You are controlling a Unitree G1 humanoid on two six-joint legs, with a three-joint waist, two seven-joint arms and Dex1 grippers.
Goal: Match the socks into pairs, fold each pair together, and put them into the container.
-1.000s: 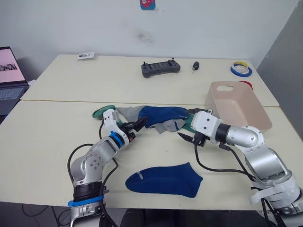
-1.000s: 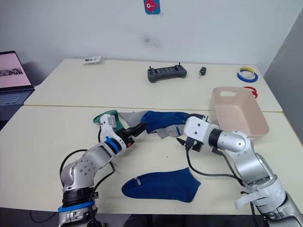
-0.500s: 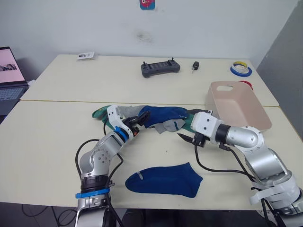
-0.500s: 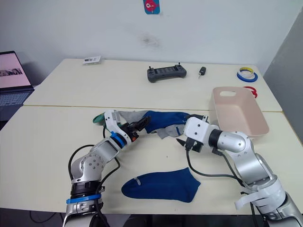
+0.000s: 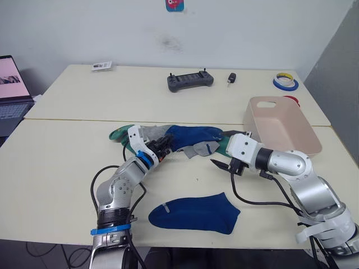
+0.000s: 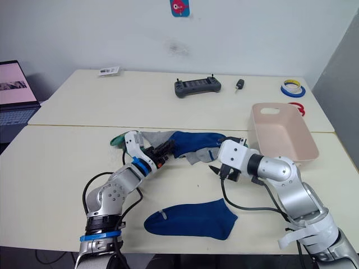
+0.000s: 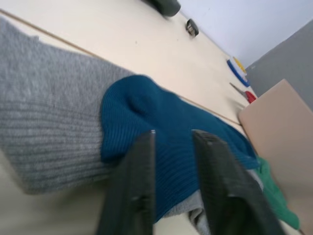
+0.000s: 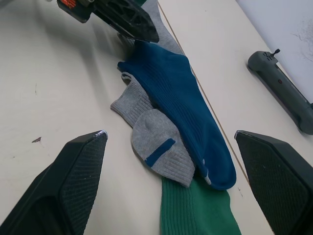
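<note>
A heap of socks lies mid-table: a royal blue sock [image 5: 193,136] on top, a grey sock [image 5: 151,132] under its left end, a grey one with a blue mark [image 8: 156,147], and teal-green socks at the left [image 5: 119,133] and right [image 8: 195,215]. My left gripper [image 5: 164,143] is closing on the left end of that blue sock [image 7: 171,147]. My right gripper [image 5: 221,163] stands open over the right end of the heap, holding nothing. Another blue sock [image 5: 195,213] lies flat by the front edge. The pink-beige container [image 5: 280,126] stands at the right.
At the back of the table are a black controller [image 5: 190,80], a small black object [image 5: 230,78], tape rolls [image 5: 285,82] and a card [image 5: 101,66]. A laptop [image 5: 11,92] sits on the far left. A seam runs across the table behind the heap.
My left gripper has reached forward to the blue sock in the heap and is closing from wide open onto it. The right arm has not moved.
</note>
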